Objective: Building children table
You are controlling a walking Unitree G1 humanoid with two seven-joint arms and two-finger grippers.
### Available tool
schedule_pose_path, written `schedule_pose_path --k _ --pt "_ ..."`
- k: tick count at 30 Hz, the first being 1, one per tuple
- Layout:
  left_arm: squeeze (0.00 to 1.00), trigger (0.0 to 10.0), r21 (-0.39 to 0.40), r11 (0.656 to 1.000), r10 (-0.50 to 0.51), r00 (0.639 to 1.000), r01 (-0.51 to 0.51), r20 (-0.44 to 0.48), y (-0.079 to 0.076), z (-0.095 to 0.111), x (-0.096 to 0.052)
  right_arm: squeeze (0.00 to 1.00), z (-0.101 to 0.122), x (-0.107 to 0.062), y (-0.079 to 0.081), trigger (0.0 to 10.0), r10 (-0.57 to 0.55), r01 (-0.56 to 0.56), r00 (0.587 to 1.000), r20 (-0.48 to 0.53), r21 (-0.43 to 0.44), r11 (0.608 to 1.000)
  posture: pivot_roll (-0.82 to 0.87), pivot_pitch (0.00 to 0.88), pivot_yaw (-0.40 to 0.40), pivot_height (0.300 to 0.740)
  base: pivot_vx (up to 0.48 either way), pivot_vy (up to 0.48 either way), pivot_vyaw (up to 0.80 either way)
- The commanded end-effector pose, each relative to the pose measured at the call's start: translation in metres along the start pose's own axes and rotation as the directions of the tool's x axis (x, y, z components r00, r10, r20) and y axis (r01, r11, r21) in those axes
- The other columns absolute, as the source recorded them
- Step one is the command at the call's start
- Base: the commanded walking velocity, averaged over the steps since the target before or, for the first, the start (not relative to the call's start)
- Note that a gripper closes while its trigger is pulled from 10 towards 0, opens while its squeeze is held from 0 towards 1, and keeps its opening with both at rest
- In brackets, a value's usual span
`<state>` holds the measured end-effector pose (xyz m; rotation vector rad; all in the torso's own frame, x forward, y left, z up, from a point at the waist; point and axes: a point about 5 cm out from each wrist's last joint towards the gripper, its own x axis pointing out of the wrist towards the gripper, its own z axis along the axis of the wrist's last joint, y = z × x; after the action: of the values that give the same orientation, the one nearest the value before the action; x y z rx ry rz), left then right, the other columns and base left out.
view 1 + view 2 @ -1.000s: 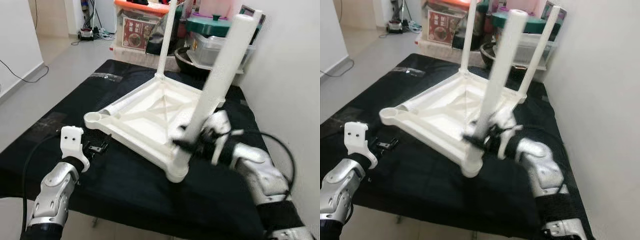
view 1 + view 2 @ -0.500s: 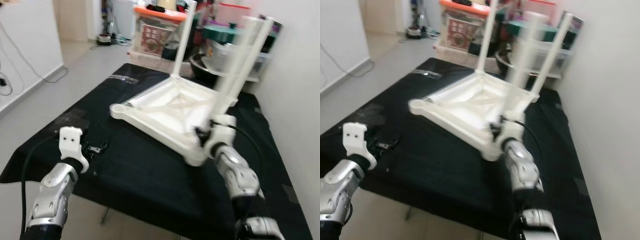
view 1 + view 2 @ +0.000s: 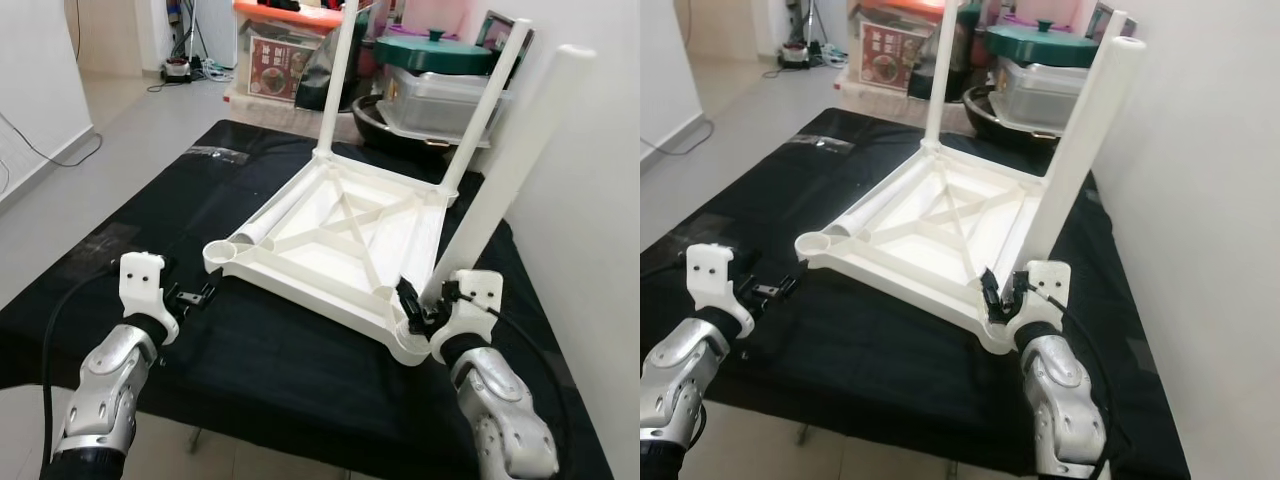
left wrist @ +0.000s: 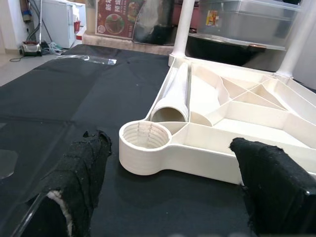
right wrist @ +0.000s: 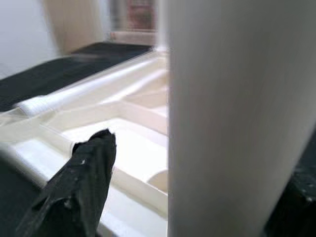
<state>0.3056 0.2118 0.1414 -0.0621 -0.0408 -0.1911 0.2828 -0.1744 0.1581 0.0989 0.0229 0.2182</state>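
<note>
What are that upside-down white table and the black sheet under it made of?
The white table looks like moulded plastic, matte cream: ribbed underside, threaded corner socket. The black sheet seems a soft fabric or felt, dull and slightly wrinkled; which one is hard to tell.

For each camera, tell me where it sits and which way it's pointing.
Eye views: on the head, looking forward and down at the upturned table on a black cloth; both arms show, left gripper, right gripper.
Left wrist view: along open fingers at the empty socket and loose leg.
Right wrist view: close on the near leg between its fingers.
Shared: the table frame.
</note>
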Motion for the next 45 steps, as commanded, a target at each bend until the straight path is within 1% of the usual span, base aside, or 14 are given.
schedule_pose_path --k 1,13,14,17,22,24,28,35,36,38,39,40,42,45 --pt "0.00 10.0 -0.006 1.000 -0.018 1.000 0.018 -0.005 -0.004 -0.001 0.002 0.00 0.014 0.003 0.008 10.0 0.193 -0.194 0.981 0.032 0.019 0.981 0.05 0.000 -0.141 0.740 0.000 0.000 0.00" --pt "0.00 10.0 -0.012 1.000 -0.015 1.000 0.015 0.002 -0.006 -0.002 0.007 0.00 0.023 0.033 0.020 10.0 0.666 -0.670 0.743 -0.075 -0.086 0.738 0.07 0.000 -0.151 0.740 0.000 0.000 0.00" --pt "0.00 10.0 -0.009 1.000 -0.018 1.000 0.018 0.001 -0.007 -0.002 0.007 0.00 0.017 0.044 0.032 4.9 0.693 -0.698 0.716 -0.083 -0.081 0.712 0.09 0.000 -0.155 0.740 0.000 0.000 0.00" --pt "0.00 10.0 0.001 1.000 -0.019 1.000 0.019 -0.003 -0.008 -0.003 0.008 0.00 0.012 0.064 0.048 0.0 0.681 -0.686 0.728 -0.078 -0.073 0.724 0.10 0.000 -0.167 0.740 0.000 0.000 0.00" --pt "0.00 10.0 0.007 1.000 -0.016 1.000 0.016 -0.003 -0.008 -0.003 0.006 0.00 0.011 0.077 0.047 0.0 0.594 -0.602 0.798 -0.098 -0.110 0.791 0.11 0.000 -0.174 0.740 0.000 0.000 0.00" --pt "0.00 10.0 -0.002 1.000 -0.008 1.000 0.008 0.002 -0.006 -0.002 0.004 0.00 0.012 0.093 0.004 0.0 0.004 -0.013 0.994 -0.113 -0.078 0.997 0.09 0.000 -0.168 0.740 0.000 0.000 0.00" --pt "0.00 10.0 -0.006 1.000 -0.010 1.000 0.010 0.005 -0.007 -0.002 0.005 0.00 0.007 0.077 -0.025 0.0 -0.347 0.346 0.930 -0.123 -0.032 0.938 0.08 0.000 -0.165 0.740 0.000 0.000 0.00" --pt "0.00 10.0 -0.006 1.000 -0.015 1.000 0.015 0.005 -0.006 -0.002 0.005 0.00 -0.010 0.031 -0.019 0.0 -0.439 0.437 0.889 -0.131 -0.046 0.898 0.06 0.000 -0.150 0.740 0.000 0.000 0.00" --pt "0.00 10.0 -0.004 1.000 -0.015 1.000 0.015 0.004 -0.006 -0.002 0.004 0.00 -0.009 0.023 -0.003 4.4 -0.301 0.297 0.945 -0.127 -0.048 0.954 0.05 0.000 -0.147 0.740 0.000 0.000 0.00" --pt "0.00 10.0 -0.003 1.000 -0.015 1.000 0.015 0.003 -0.005 -0.002 0.004 0.00 -0.008 0.017 0.009 4.4 -0.191 0.186 0.973 -0.126 -0.048 0.981 0.05 0.000 -0.146 0.740 0.000 0.000 0.00" --pt "0.00 10.0 -0.002 1.000 -0.016 1.000 0.016 0.002 -0.004 -0.002 0.003 0.00 -0.004 0.010 0.020 10.0 -0.089 0.086 0.990 -0.112 -0.038 0.996 0.04 0.000 -0.139 0.740 0.000 0.000 0.00" --pt "0.00 10.0 -0.002 1.000 -0.016 1.000 0.016 0.002 -0.004 -0.002 0.003 0.00 -0.004 0.010 0.020 10.0 -0.089 0.086 0.990 -0.112 -0.038 0.996 0.04 0.000 -0.139 0.740 0.000 0.000 0.00" --pt "0.00 10.0 -0.002 1.000 -0.018 1.000 0.018 0.001 -0.004 -0.002 0.003 1.00 0.008 -0.002 0.025 10.0 0.043 -0.041 0.997 -0.061 0.031 0.999 0.03 0.000 -0.135 0.740 0.000 0.000 0.00" --pt "0.00 10.0 -0.002 1.000 -0.020 1.000 0.020 0.001 -0.004 -0.002 0.004 1.00 0.014 -0.008 0.029 10.0 0.209 -0.207 0.976 -0.059 0.039 0.978 0.03 0.000 -0.133 0.740 0.000 0.000 0.00"
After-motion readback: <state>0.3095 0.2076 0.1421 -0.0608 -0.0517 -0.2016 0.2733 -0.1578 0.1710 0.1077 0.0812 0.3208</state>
